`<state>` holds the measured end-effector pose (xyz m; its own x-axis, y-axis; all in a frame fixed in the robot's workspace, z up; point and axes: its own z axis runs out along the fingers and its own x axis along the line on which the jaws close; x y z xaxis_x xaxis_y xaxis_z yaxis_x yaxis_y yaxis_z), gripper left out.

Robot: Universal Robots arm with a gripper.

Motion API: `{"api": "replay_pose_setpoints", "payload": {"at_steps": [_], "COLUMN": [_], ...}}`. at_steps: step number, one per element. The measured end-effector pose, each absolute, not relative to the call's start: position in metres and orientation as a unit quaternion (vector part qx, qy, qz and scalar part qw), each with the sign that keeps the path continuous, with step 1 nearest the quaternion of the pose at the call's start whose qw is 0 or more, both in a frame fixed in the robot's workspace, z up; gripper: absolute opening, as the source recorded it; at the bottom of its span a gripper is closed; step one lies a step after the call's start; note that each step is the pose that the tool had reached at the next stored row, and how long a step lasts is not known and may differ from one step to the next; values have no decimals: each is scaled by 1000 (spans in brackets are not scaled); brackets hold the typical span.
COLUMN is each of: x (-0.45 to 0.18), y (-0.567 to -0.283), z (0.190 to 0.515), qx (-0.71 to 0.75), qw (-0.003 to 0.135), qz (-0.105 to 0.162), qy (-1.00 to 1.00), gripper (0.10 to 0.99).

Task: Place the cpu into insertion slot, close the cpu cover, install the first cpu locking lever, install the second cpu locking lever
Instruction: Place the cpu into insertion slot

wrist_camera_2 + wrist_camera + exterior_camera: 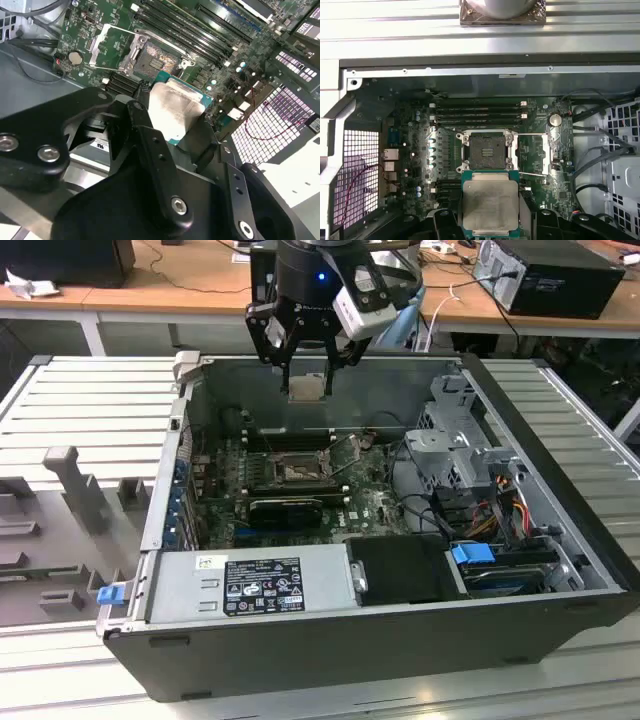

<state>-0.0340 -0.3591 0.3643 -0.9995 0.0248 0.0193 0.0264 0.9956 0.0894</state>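
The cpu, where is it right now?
In the exterior view the cpu hangs in the gripper above the case's far side, short of the empty insertion slot.

cpu (175,107) rim — behind end effector (169,122)

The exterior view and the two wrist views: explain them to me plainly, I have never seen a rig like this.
The exterior view comes from a camera standing off the arm. It shows an open computer case on a ribbed metal table, with the robot arm's gripper above it. Both wrist views come from cameras riding on the arm, looking past the gripper at the green motherboard. The gripper is shut on the cpu, a flat silvery square chip, held in the air above the board. On the board is the insertion slot, a dark square socket, uncovered, with the cpu cover standing open beside it.
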Motion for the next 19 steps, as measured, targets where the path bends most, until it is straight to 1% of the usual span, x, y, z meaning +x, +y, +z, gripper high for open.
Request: {"api": "replay_pose_setpoints", "payload": {"at_steps": [19], "x": [-34], "y": [-359], "z": [364], "qx": [-19], "qw": [9], "qz": [-45], "qy": [-999], "gripper": [537]}}
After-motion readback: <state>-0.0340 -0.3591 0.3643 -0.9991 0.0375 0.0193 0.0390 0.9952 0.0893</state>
